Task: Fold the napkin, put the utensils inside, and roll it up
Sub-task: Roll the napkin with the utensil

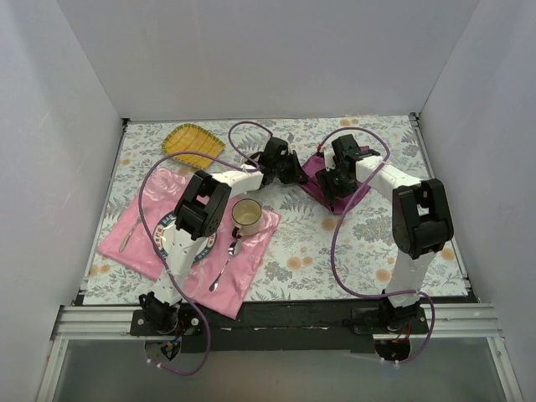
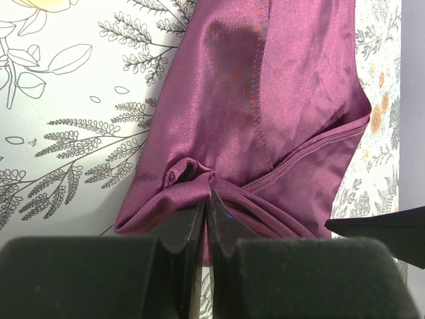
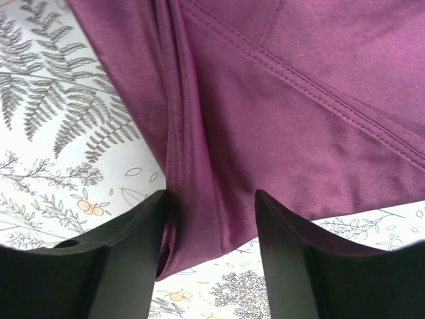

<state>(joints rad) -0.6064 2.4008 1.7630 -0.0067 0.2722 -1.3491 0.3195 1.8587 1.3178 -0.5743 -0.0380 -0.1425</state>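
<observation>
The dark purple satin napkin (image 1: pixel 352 194) lies bunched on the floral tablecloth at centre right. My left gripper (image 1: pixel 299 172) is at its left corner. In the left wrist view the gripper (image 2: pixel 207 203) is shut on a gathered fold of the napkin (image 2: pixel 279 100). My right gripper (image 1: pixel 337 182) is over the napkin's middle. In the right wrist view it (image 3: pixel 212 219) is open and straddles a ridge of the napkin (image 3: pixel 285 106) near its edge. The blue-handled utensil is hidden, apart from a tiny blue glint by my left fingertip (image 2: pixel 228 215).
A pink placemat (image 1: pixel 251 272) at front left carries a plate (image 1: pixel 170 240), a mug (image 1: pixel 246 216), a silver spoon (image 1: pixel 226 266) and a fork (image 1: pixel 127 234). A yellow ribbed dish (image 1: pixel 191 138) sits at the back left. White walls enclose the table.
</observation>
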